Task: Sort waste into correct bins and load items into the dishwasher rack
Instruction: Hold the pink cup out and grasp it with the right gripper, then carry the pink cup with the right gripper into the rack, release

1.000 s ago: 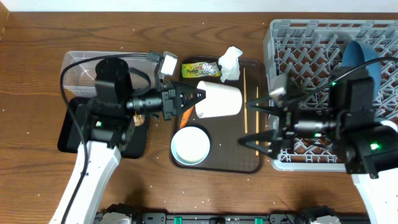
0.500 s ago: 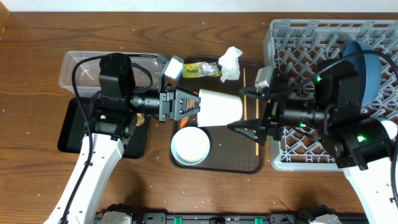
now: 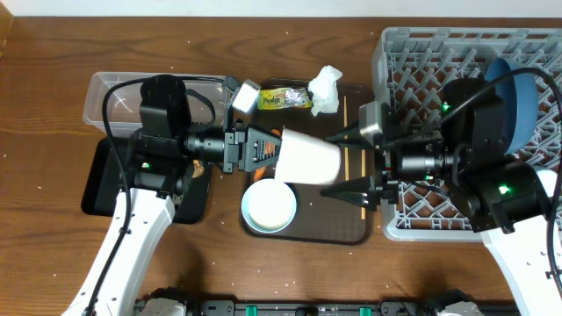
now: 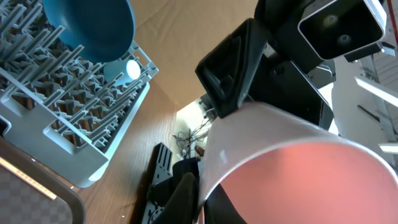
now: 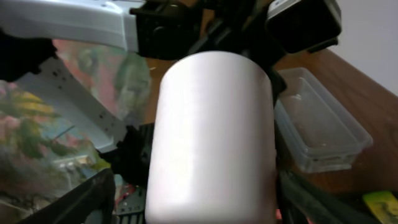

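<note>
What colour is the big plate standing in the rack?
The plate is dark blue, clearest in the overhead view.

Colours noted: cup [image 3: 307, 156] pinkish-white | plate [image 3: 518, 96] dark blue | rack [image 3: 421, 53] grey, latticed | bowl [image 3: 269, 204] white, pale-blue-rimmed | wrapper [image 3: 285, 99] yellow-green, printed | tissue [image 3: 325, 88] white

Overhead: high above, looking straight down on the whole bench [image 3: 53, 53].
Left wrist: very close behind the pinkish-white cup [image 4: 280, 168], facing the dishwasher rack [image 4: 74, 112].
Right wrist: very close, facing the cup's opposite end.
Shared: the cup, in all three views.
</note>
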You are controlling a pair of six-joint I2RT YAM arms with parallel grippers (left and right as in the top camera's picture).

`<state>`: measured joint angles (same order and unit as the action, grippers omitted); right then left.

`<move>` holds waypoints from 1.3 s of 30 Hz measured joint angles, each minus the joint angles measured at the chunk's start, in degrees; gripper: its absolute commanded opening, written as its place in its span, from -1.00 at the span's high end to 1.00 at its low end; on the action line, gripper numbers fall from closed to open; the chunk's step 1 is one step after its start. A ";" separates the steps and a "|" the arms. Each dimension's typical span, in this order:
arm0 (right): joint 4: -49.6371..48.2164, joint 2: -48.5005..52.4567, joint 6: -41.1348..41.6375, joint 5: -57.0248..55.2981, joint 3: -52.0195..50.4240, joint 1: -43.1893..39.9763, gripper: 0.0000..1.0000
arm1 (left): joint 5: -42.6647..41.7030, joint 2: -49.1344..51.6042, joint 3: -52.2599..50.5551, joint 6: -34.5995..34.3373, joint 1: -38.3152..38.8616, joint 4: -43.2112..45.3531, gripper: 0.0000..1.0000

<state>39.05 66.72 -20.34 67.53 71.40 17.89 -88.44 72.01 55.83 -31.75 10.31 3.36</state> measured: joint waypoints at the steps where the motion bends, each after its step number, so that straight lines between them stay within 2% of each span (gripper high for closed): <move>1: 0.09 0.00 -0.02 0.26 0.00 0.00 -0.47 | 0.02 0.00 0.00 -0.02 0.00 0.11 0.87; 6: 0.28 0.00 -0.02 0.61 0.00 0.04 -0.45 | 0.09 0.00 0.00 -0.02 0.04 0.17 0.88; 11: 0.35 0.00 0.02 -1.33 0.00 1.46 -0.54 | 0.07 0.00 0.00 0.00 0.04 0.24 0.88; 18: 0.35 0.02 0.04 -3.78 0.00 2.23 -0.54 | 0.31 0.00 0.00 -0.02 0.04 0.98 0.88; 23: 0.35 0.81 0.07 -4.39 0.00 2.29 -0.33 | 0.35 0.00 0.00 -0.17 0.92 3.06 0.88; 30: 0.44 2.01 0.66 -3.26 0.00 2.38 -0.13 | 2.25 0.02 0.00 -0.85 2.25 4.68 0.87; 31: 0.42 2.01 0.76 -3.30 0.00 2.38 -0.08 | 2.29 0.02 0.00 -0.87 2.25 4.72 0.66; 32: 0.39 1.97 0.85 -3.52 0.00 2.36 -0.06 | 2.29 0.02 0.00 -0.81 2.23 4.85 0.22; 33: 0.37 1.97 0.87 -3.91 0.00 2.38 -0.07 | 2.29 0.02 0.00 -0.90 2.45 5.03 -0.08; 34: 0.57 1.92 0.87 -4.42 0.00 2.40 -0.08 | 2.36 0.00 0.00 -1.22 2.78 5.05 -0.50; 35: 0.81 1.81 0.87 -5.03 0.00 2.38 -0.08 | 2.54 0.00 0.00 -1.27 3.04 5.11 -0.75; 37: 2.08 1.25 1.11 -7.61 0.00 2.34 -0.04 | 3.28 0.00 0.00 -1.27 2.86 5.90 -0.96; 39: 3.23 0.44 1.92 -10.29 0.00 2.12 0.02 | 3.93 0.00 0.00 -1.68 1.64 6.84 -0.96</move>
<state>42.28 67.16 -18.41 57.23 71.40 20.01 -84.51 72.01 55.83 -33.43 11.94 10.20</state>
